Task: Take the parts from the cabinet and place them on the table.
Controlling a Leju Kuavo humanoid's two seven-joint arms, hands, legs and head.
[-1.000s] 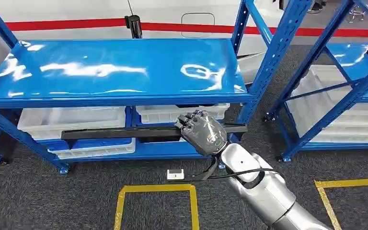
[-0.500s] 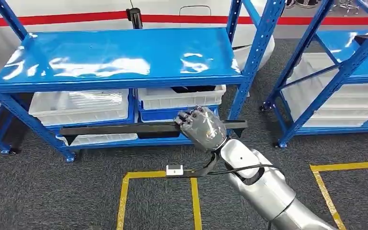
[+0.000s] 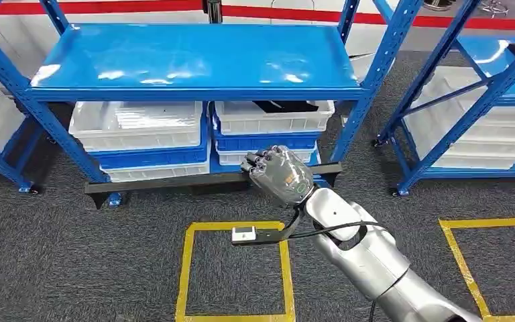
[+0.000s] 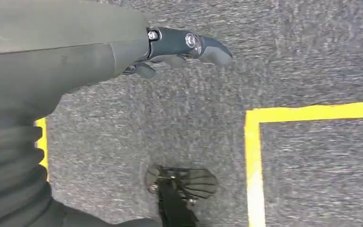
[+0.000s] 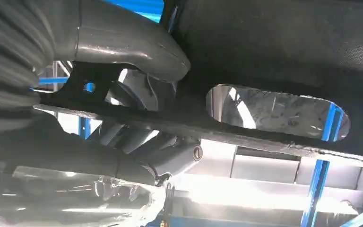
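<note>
R hand (image 3: pixel 278 176) is gripping long black bar (image 3: pixel 167 181) near its right end, bar lying level w/ most sticking out left, in front of blue rack (image 3: pixel 194 94). L hand (image 4: pixel 170 45) is hanging, holding nothing.

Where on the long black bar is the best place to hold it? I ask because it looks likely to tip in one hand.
Near its middle. The long black bar lies level and reaches far to the left of the right hand, which grips it near its right end, fingers wrapped over the top. A hold farther left, again from above, would probably balance it better.
</note>
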